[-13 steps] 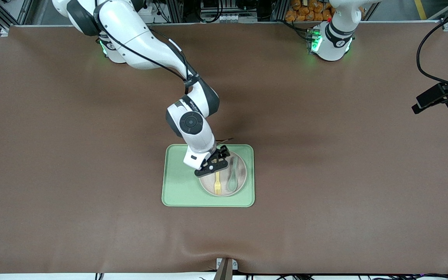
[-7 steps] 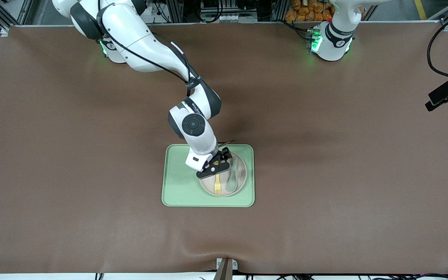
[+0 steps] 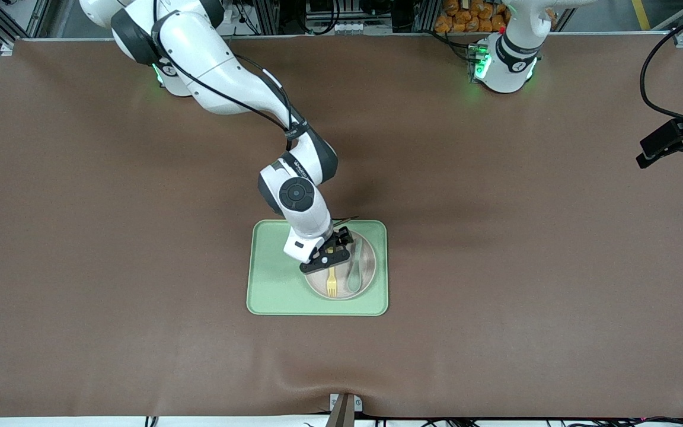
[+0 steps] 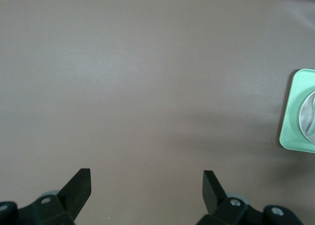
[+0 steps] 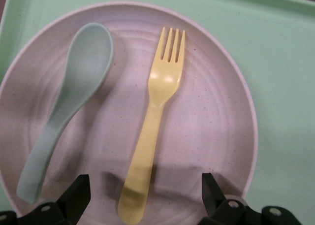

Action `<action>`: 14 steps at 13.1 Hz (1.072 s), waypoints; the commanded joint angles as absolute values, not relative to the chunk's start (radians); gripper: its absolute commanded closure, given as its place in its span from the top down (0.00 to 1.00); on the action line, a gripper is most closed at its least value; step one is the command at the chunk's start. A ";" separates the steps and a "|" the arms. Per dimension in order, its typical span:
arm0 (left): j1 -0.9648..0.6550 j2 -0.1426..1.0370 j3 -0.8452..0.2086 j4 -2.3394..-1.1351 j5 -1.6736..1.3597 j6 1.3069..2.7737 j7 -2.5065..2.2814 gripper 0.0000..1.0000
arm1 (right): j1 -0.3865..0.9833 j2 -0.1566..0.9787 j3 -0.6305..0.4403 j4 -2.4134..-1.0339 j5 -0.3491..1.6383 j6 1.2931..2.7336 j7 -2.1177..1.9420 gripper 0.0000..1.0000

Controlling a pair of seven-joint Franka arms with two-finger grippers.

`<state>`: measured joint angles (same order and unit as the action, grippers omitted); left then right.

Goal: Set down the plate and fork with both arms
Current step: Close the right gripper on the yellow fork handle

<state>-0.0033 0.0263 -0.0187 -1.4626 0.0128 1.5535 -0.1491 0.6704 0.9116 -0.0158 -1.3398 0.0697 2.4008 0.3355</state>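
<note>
a brown, matte, leathery mat covers the desk (image 3: 495, 237), flat and smooth along the edge nearest the front camera. a light-green rectangular tray (image 3: 270, 284) with rounded corners and a low raised lip lies near the middle of the desk. on it, at the end toward the left arm, sits the plate (image 3: 369, 261), round, shallow, pale beige-pink, speckled, with faint concentric rings. the fork (image 3: 331, 284), smooth pale-yellow plastic with short tines, lies inside the plate beside a grey-green spoon (image 3: 354, 279) with a rounded bowl. the front view shows the white right arm reaching from its base to the plate, its right gripper (image 3: 328, 256) low over the fork's handle end and covering it; only the right wrist view shows the whole fork (image 5: 152, 121), the spoon (image 5: 69, 102), the plate's rim (image 5: 246, 112) and the black fingertips (image 5: 78, 190) spread wide on either side of the handle, clasping nothing. the left gripper (image 3: 673, 143) hangs over the desk's edge at the left arm's end; the left wrist view shows its fingertips (image 4: 81, 183) released wide over bare mat, with a corner of the tray (image 4: 290, 126) at the frame's border.
</note>
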 commanded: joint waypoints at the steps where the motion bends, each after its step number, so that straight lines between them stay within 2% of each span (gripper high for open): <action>1: -0.002 0.017 -0.020 -1.465 0.021 1.543 -0.141 1.00 | 0.677 0.936 -0.021 -1.298 0.049 2.396 0.362 1.00; 4: -0.003 0.017 -0.020 -1.465 0.021 1.539 -0.140 1.00 | 0.661 0.943 -0.021 -1.295 0.048 2.405 0.359 1.00; 6: -0.008 0.017 -0.020 -1.465 0.021 1.537 -0.149 1.00 | 0.666 0.945 -0.021 -1.293 0.046 2.407 0.360 0.95; 9: -0.008 0.023 -0.020 -1.462 0.020 1.542 -0.149 1.00 | 0.672 0.954 -0.023 -1.290 0.046 2.408 0.360 0.95; 10: -0.008 0.025 -0.020 -1.460 0.021 1.542 -0.149 1.00 | 0.673 0.956 -0.023 -1.289 0.045 2.410 0.360 0.92; 11: -0.008 0.025 -0.020 -1.462 0.021 1.543 -0.149 1.00 | 0.673 0.957 -0.023 -1.289 0.040 2.410 0.360 0.80; 12: -0.008 0.025 -0.020 -1.460 0.020 1.543 -0.149 1.00 | 0.676 0.959 -0.025 -1.290 0.025 2.413 0.360 0.61; 13: -0.006 0.025 -0.020 -1.460 0.020 1.545 -0.149 1.00 | 0.676 0.962 -0.026 -1.290 0.012 2.416 0.360 0.50; 14: -0.005 0.025 -0.020 -1.460 0.021 1.545 -0.149 1.00 | 0.676 0.962 -0.026 -1.290 0.000 2.421 0.360 0.45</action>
